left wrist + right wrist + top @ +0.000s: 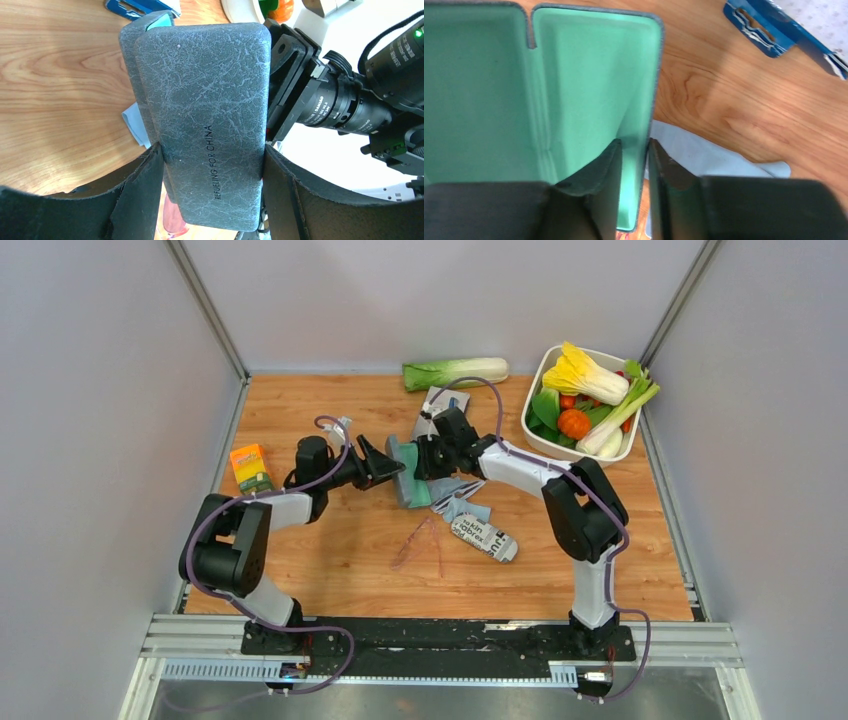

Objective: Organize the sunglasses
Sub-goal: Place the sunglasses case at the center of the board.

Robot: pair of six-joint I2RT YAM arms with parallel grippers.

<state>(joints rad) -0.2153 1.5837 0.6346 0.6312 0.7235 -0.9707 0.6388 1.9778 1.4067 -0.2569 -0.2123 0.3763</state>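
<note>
While, over the worktop (300, 400), the open grey case (205, 100) is clasped widthwise by the left gripper (212, 165), the right gripper (635, 150) straddling its lid edge, whether pinching I cannot tell, a loose hold could drop it onto the sunglasses (420, 543) lying nearer.

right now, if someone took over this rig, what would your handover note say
Left hand: shut across the width of the case.
Right hand: closing on the edge of the case's open flap; teal lining shows, nothing seen inside.
Sunglasses: lying on the table nearer the arm bases than the case, held by neither hand.
Cloth: on the table by the case.
Done: case gripped and open.
Left: likely sunglasses into the case, then close it.
</note>
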